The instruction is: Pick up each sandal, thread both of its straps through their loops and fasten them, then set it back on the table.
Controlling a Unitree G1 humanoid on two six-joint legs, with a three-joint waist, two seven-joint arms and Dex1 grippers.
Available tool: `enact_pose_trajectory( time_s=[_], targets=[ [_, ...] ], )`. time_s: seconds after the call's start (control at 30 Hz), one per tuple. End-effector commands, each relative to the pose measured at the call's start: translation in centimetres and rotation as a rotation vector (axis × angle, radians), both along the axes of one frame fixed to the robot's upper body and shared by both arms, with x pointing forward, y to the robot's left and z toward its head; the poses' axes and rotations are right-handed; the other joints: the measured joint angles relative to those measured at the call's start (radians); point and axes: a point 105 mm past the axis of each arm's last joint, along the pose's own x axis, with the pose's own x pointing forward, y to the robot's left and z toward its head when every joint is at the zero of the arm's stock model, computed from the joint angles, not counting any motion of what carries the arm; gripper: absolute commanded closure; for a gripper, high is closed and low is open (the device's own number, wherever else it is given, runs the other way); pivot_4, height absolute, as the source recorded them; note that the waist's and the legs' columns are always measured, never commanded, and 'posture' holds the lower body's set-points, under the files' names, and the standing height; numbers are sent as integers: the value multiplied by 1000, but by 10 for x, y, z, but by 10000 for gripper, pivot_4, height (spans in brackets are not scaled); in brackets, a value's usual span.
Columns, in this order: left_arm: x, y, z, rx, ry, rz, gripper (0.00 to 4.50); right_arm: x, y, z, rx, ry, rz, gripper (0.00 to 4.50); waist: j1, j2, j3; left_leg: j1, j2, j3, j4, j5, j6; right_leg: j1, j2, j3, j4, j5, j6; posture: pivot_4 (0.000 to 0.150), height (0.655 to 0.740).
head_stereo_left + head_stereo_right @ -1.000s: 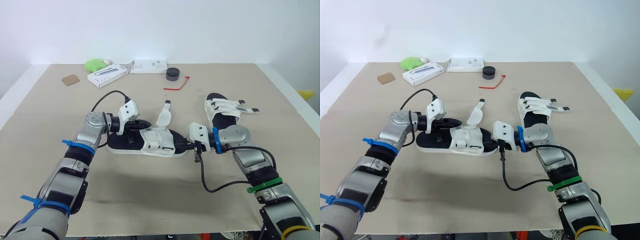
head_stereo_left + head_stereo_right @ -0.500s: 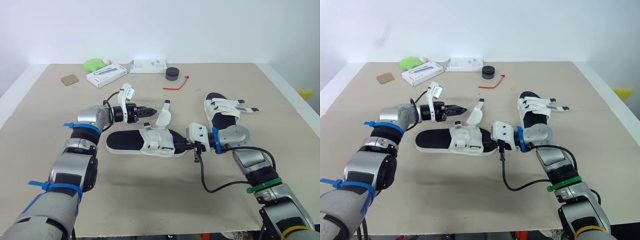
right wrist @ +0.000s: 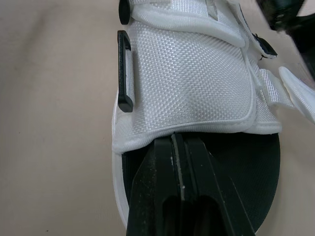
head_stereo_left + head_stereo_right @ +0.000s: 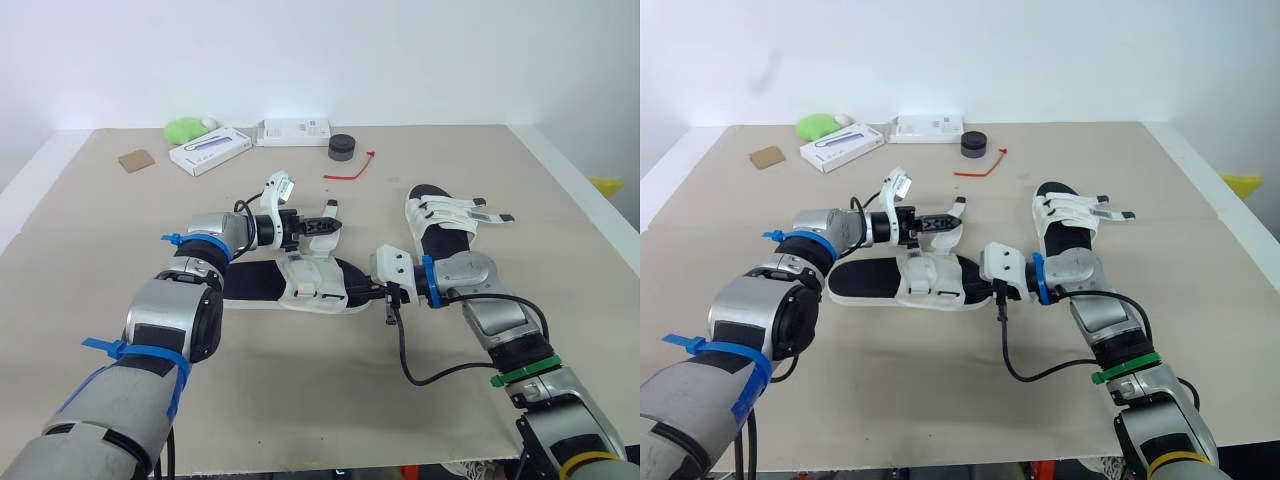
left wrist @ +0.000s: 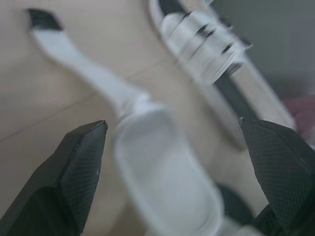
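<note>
A white-strapped sandal with a black sole lies flat across the table's middle. Its loose upper strap stands up from it. My left gripper is open just beside that strap. In the left wrist view the white strap runs between the two wide-apart fingertips without being pinched. My right gripper is shut and rests against the sandal's toe end, over the black sole. The second sandal lies flat to the right with its strap ends sticking out loose.
Along the far edge sit a green object, two white boxes, a black round puck, a red tie and a brown card. The right arm's black cable loops over the near table.
My left gripper left the sandal's heel end, swung right to the raised strap and opened. The right gripper and both sandals stayed put.
</note>
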Motion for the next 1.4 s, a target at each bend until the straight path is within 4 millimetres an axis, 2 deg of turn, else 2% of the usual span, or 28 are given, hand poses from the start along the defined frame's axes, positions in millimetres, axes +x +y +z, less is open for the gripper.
enact_pose_trajectory(
  time_s=[0.03,0.2,0.33,0.47,0.6,0.73,0.97,1.07,1.27,1.4],
  targets=[
    [4,-1,26,-101,-30,13,733,2,-8,-1,-23,-6,-36,45000,-1,0,0,0,0,0,0,0,0,0,0,0,0,0,0,1500,7400],
    [7,7,20,-164,48,75,733,2,-9,-1,-24,-7,-42,45000,-1,0,0,0,0,0,0,0,0,0,0,0,0,0,0,1500,7400],
    [1,7,8,-124,81,32,733,1,-10,-2,-24,-4,-44,45000,-1,0,0,0,-1,0,0,0,0,0,-2,0,0,0,0,1500,7400],
    [-3,7,12,-184,119,6,733,1,-10,-2,-25,-4,-48,45000,-1,0,0,0,-2,0,0,0,-1,0,-2,0,0,1,0,1500,7400],
    [-7,9,3,-149,152,-11,733,1,-10,-2,-25,-3,-46,45000,-1,0,0,0,-2,0,0,0,-1,0,-2,0,0,1,0,1500,7400],
    [-1,14,-2,-105,127,42,733,2,-8,-1,-22,-4,-45,45000,-1,0,0,0,-1,0,0,0,-1,0,-2,0,0,1,0,1500,7400],
    [6,23,3,-69,52,80,733,1,-10,-2,-24,-2,-50,45000,-1,0,0,0,-1,-1,0,0,-2,0,-2,0,0,2,-2,1500,7400],
    [5,24,-6,-21,58,76,733,0,-10,-3,-24,0,-48,45000,-1,0,0,0,-2,0,0,0,-2,0,-3,0,0,2,-2,1500,7400],
    [-5,9,-18,-24,113,18,733,2,-10,-1,-22,-5,-53,45000,-1,0,0,0,-3,0,0,-1,-2,0,-4,0,0,2,-1,1500,7400],
    [-9,-2,-14,-81,139,-21,733,0,-12,0,-22,-6,-59,45000,-1,0,0,0,-4,0,0,-1,-2,0,-4,0,0,2,-1,1500,7400]
  ],
)
